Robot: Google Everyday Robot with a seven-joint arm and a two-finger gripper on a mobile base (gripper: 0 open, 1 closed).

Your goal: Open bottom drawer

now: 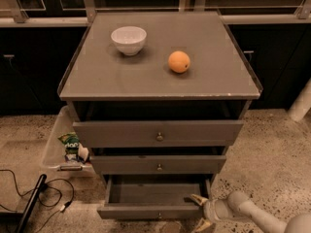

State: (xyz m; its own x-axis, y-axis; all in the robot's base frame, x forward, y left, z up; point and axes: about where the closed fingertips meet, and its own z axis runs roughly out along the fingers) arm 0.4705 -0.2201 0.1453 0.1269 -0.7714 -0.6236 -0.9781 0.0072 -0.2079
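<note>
The bottom drawer (pixel 146 211) is the narrowest of three grey drawers and stands pulled out, its dark inside showing. Its small brass knob (pixel 159 216) sits at the lower edge of the view. My gripper (pixel 200 211) is at the right end of the drawer's front panel, coming in from the lower right. Its two yellowish fingers (pixel 197 198) stand apart, one behind the panel's end and one in front of it. The middle drawer (pixel 158 164) and the top drawer (pixel 158 133) stand slightly out of the cabinet.
A white bowl (pixel 129 39) and an orange (pixel 179 61) sit on the cabinet top (pixel 209 76). A clear bin (pixel 53 147) with a snack bag stands on the floor at the left. Black cables (pixel 29 200) lie at the lower left. A white post (pixel 301 103) is at the right.
</note>
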